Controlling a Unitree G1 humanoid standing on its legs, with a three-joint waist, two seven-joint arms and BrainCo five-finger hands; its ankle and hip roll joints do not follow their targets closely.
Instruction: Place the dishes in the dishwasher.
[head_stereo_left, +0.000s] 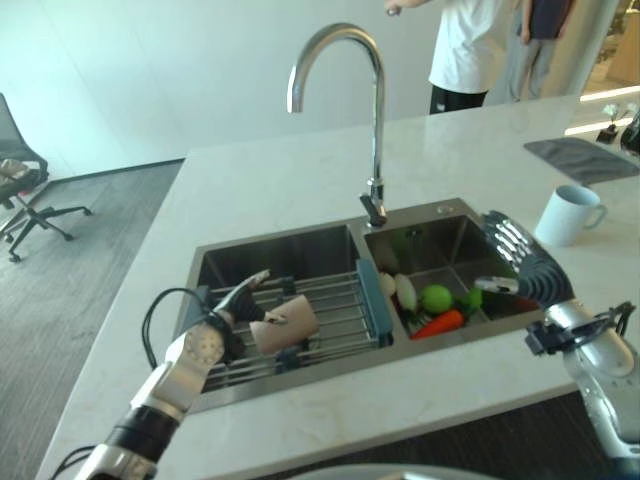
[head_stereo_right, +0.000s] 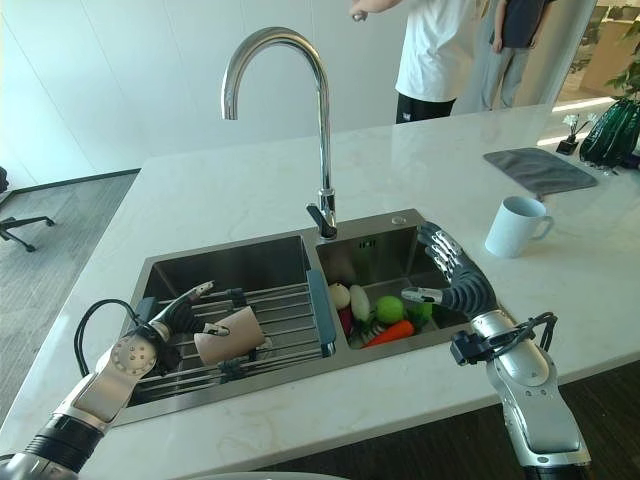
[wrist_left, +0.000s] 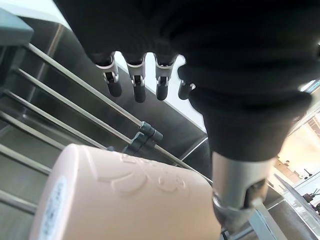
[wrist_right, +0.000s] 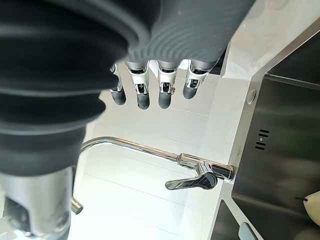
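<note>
Your pink cup (head_stereo_right: 230, 336) lies on its side on the sink rack (head_stereo_right: 290, 310), with your left hand (head_stereo_right: 165, 325) open just beside it, holding nothing. It looks rigid, light and smooth, probably slippery if wet, so wrap the body rather than pinching the rim. Your right hand (head_stereo_right: 455, 275) hovers open over the other basin.

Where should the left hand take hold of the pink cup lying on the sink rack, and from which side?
Probably round the pink cup's smooth side wall, coming from the robot's left, where the left hand is open beside it: it lies on its side across the rack.
</note>
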